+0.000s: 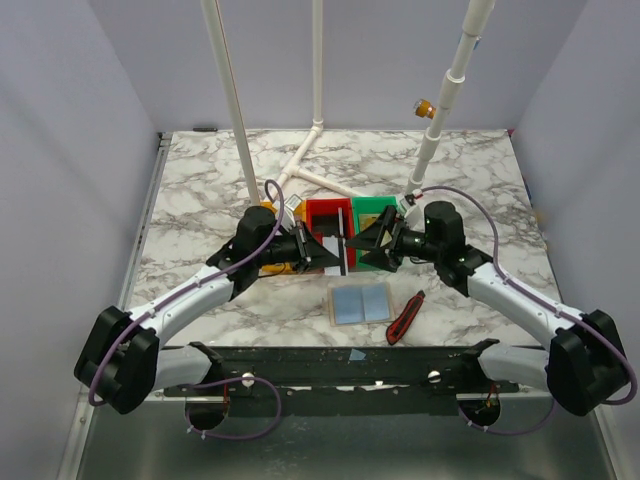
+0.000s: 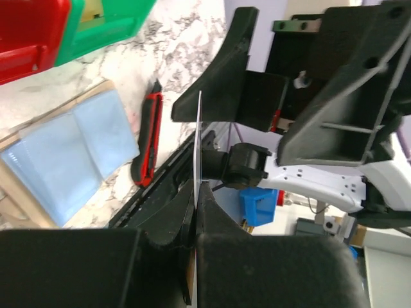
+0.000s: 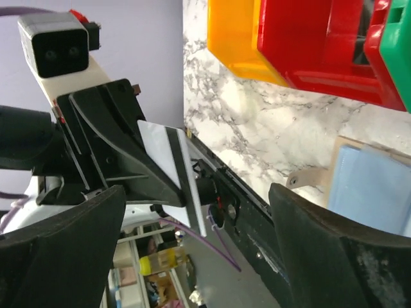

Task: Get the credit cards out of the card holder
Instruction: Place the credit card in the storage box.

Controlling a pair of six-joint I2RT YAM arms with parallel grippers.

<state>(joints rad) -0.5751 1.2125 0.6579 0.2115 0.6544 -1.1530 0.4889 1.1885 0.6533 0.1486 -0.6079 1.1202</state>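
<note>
Nearest, the card holder (image 1: 360, 300) lies open on the tabletop (image 1: 200, 190), a red-and-black tool (image 1: 405, 318) just beside it; beyond, the left claw (image 1: 332, 253) pinches a credit card (image 3: 164, 151) on edge; the right claw (image 1: 363, 247) gapes empty, facing it; coloured bins (image 1: 325, 207) behind.

White arm links (image 1: 195, 298), black joints (image 1: 118, 362) — purple cables (image 1: 478, 203).

No text, brand, number or sign can be read in any view. The thin white card with a black stripe (image 3: 168, 168), the open tan wallet with blue-grey pockets (image 1: 360, 301), the red plastic bin (image 3: 308, 38), the green plastic bin (image 3: 398, 51) and the yellow plastic bin (image 3: 234, 32) show only plain surfaces.
</note>
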